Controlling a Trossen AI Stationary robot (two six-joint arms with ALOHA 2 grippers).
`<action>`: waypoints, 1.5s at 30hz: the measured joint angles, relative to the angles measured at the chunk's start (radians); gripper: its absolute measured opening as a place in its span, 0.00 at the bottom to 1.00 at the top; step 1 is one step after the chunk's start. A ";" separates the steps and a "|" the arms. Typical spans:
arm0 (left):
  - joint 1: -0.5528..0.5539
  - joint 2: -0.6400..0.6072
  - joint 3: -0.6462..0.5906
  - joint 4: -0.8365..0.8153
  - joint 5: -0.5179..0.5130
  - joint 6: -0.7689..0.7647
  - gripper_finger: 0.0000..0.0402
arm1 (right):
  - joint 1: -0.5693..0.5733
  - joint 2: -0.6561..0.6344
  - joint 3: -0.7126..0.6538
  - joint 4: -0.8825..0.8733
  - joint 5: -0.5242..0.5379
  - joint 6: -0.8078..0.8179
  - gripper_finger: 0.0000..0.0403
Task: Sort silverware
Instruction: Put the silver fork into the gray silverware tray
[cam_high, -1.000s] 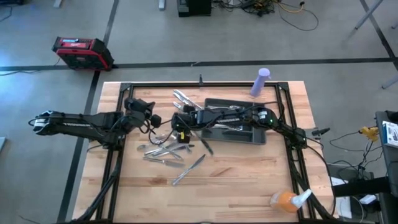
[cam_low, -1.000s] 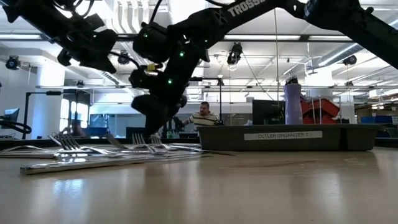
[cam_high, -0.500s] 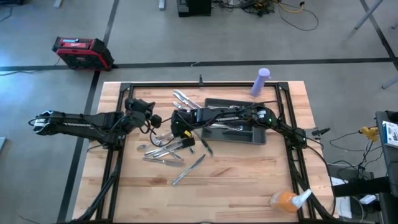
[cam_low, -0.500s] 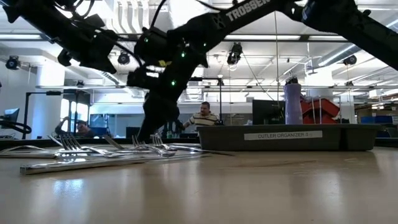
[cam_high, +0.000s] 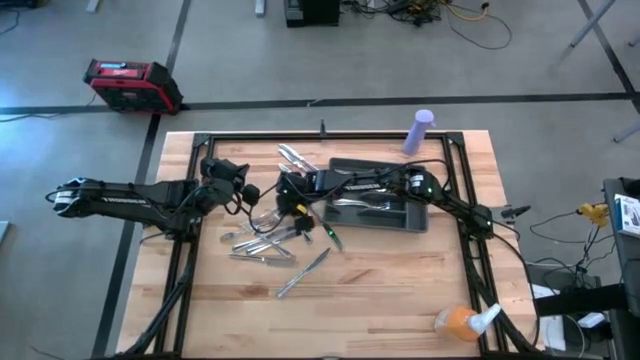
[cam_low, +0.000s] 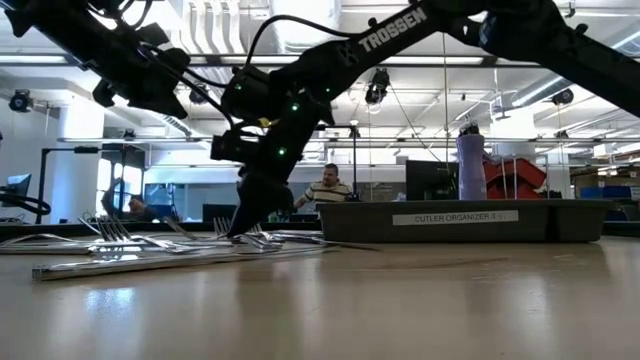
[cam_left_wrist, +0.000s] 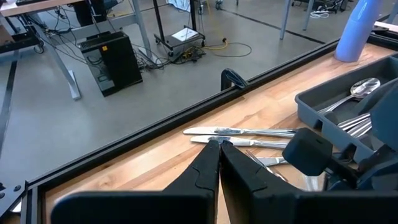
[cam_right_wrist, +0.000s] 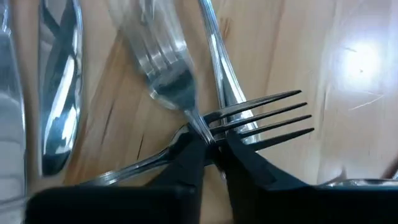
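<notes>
Pinching fork (cam_right_wrist: 249, 121) neck, right tool (cam_right_wrist: 211, 149) nearly closed.

Silverware (cam_high: 268, 240) clutters centre; tray (cam_high: 415, 220) blocks right; near table (cam_high: 380, 300) free.

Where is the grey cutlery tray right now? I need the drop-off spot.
In the high view the grey cutlery tray sits right of the table's centre, toward the far edge, just right of the loose silverware pile and near the purple bottle.

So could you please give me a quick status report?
Right gripper down in the loose cutlery pile, shut on a fork. Left gripper shut, empty, waiting beside it. Other forks cross the gripped one.
</notes>
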 joint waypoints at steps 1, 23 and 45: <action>0.000 0.000 0.000 0.000 0.000 0.000 0.00 | 0.000 0.001 -0.001 -0.011 -0.004 -0.009 0.03; 0.000 0.000 0.000 -0.001 -0.026 0.018 0.00 | 0.077 -0.084 0.069 -0.073 -0.013 0.108 0.00; -0.001 -0.069 0.000 0.002 -0.026 0.027 0.00 | 0.033 0.000 0.020 0.175 -0.023 0.148 0.10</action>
